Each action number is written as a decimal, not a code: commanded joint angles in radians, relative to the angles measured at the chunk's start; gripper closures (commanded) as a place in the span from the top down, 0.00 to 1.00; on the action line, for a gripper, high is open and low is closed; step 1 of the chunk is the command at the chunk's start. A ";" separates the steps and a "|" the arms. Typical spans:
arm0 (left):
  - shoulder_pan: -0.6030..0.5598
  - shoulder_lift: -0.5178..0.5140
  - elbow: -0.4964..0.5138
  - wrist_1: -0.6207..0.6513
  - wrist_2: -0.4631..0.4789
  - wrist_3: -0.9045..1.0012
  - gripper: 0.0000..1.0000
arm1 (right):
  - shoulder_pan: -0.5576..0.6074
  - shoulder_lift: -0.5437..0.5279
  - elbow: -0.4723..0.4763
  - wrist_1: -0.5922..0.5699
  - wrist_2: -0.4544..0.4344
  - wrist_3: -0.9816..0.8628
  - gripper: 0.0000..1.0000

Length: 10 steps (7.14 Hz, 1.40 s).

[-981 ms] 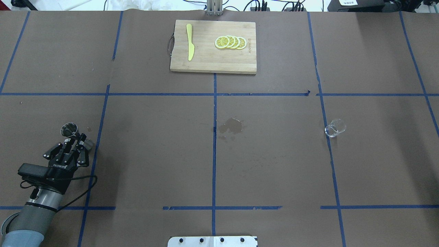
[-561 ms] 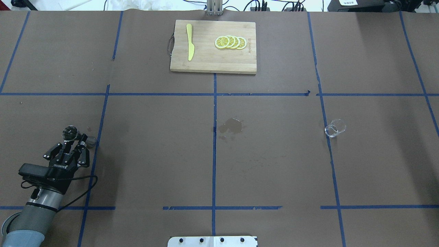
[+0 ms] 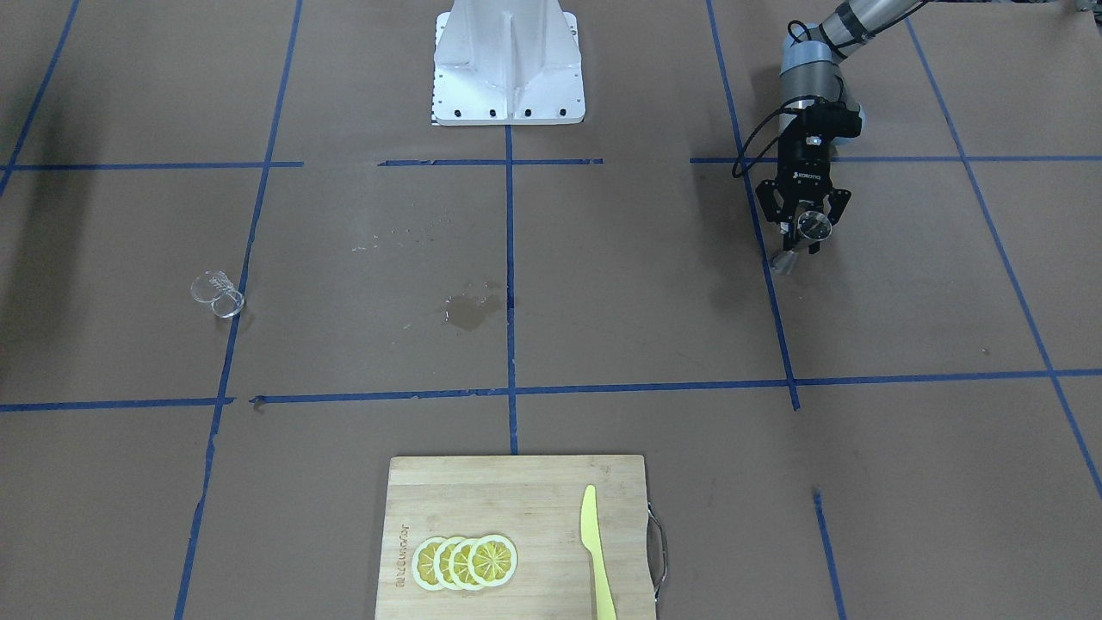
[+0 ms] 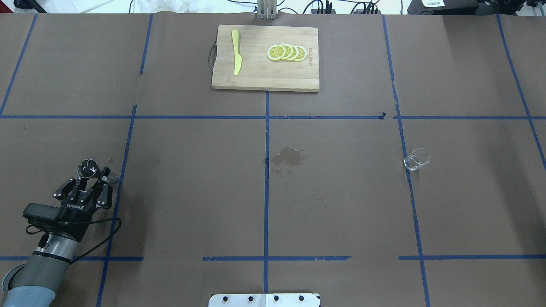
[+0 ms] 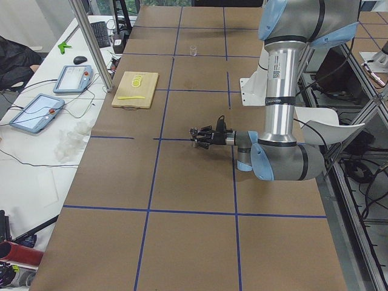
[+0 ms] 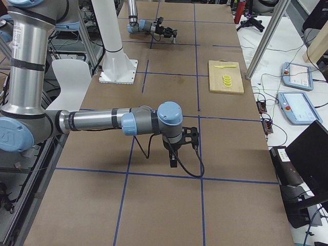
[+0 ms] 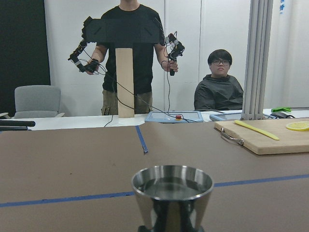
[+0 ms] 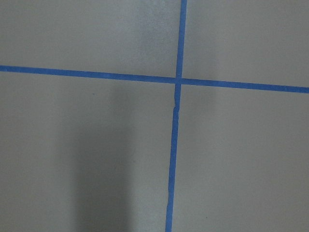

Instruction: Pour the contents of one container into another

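Blue tape (image 4: 266, 128) grids the brown tabletop (image 4: 192, 192). Near its left edge the left gripper (image 4: 94, 175) is opening around the waist of the steel jigger (image 4: 87, 167), upright, contents unclear. Well apart, toward the right edge, the clear glass cup (image 4: 416, 159) stands, seemingly empty. A wet stain (image 4: 288, 157) lies between them. At the far edge, a cutting board (image 4: 264, 81) carries lemon slices (image 4: 286, 53) and a yellow knife (image 4: 236, 52). Whether the right gripper (image 6: 174, 157) is open, I cannot tell.

Surface (image 4: 192, 192) covered in brown paper, marked by blue tape grid (image 4: 265, 204). Ahead of left pincer (image 4: 94, 175), past surface's far edge: white wall (image 7: 63, 24), grey chair (image 7: 36, 99), white side table (image 5: 36, 142) carrying tablets (image 5: 37, 113), aluminium post (image 5: 91, 45). Bright, even light.
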 commanded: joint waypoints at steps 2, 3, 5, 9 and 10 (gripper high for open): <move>0.004 0.000 -0.003 -0.001 0.000 0.003 0.81 | 0.002 0.000 0.001 0.000 0.001 0.000 1.00; 0.003 0.000 -0.006 -0.001 0.002 0.005 0.99 | 0.002 0.000 0.001 0.000 0.001 -0.002 1.00; -0.006 0.000 -0.018 -0.022 0.002 0.008 1.00 | 0.003 0.002 0.000 0.000 0.001 0.000 1.00; -0.034 0.003 -0.096 -0.220 0.002 0.231 1.00 | 0.003 0.000 0.000 0.000 0.003 0.000 1.00; -0.038 0.005 -0.107 -0.321 -0.006 0.334 1.00 | 0.003 0.000 0.000 -0.002 0.004 0.000 1.00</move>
